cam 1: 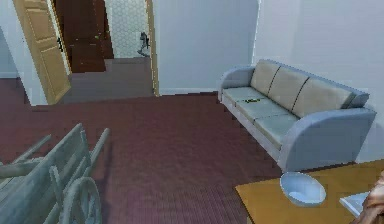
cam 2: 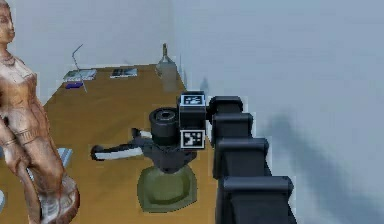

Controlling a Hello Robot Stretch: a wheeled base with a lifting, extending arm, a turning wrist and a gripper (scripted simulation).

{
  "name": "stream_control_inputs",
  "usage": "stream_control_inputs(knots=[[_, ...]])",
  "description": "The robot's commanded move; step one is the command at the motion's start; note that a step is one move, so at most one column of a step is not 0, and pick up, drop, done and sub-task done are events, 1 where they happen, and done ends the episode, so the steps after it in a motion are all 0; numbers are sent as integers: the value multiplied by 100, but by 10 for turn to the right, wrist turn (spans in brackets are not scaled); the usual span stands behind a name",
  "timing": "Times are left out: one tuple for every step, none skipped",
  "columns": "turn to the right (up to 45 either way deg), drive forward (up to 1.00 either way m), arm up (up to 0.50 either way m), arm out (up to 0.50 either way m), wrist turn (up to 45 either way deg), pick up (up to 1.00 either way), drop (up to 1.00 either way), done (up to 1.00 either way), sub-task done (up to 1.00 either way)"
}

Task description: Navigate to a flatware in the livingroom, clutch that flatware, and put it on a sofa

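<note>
From where I stand by the counter [cam 2: 100,110], the arm [cam 2: 245,165] is stretched out low across its wooden top. I take that to be because flatware lies flat and can only be taken from close above. The jaws sit at the arm's far end, near the middle of the counter, with a squat olive dish [cam 2: 165,190] below or behind their dark body. I cannot tell whether they are spread or pressed together, nor whether anything is in them. The flatware itself I can't pick out for certain: a pale sliver [cam 2: 112,153] lies in line with the jaws' tips on the counter, and it may be the flatware or only part of the jaws. A tall carved wooden statue [cam 2: 25,120] stands at one edge of the counter, close enough that a careless swing might clip it. At the counter's far end lie some flat papers [cam 2: 122,72] and a small grey ornament [cam 2: 166,58], well clear of where the arm works. A pale blue bowl [cam 1: 302,187] rests near the counter's corner. Beyond that corner, across a stretch of dark red carpet [cam 1: 170,140], the grey sofa [cam 1: 290,100] stands against the wall, near enough that a short drive and turn should bring the arm over its cushions. I'd judge the pick-up is the step in hand and the delivery not yet begun.
</note>
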Motion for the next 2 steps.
stream_control_inputs(knots=[[0, 0, 0, 0, 120, 0, 0, 0, 0], [0, 0, -30, 0, 0, 0, 0, 0, 0]])
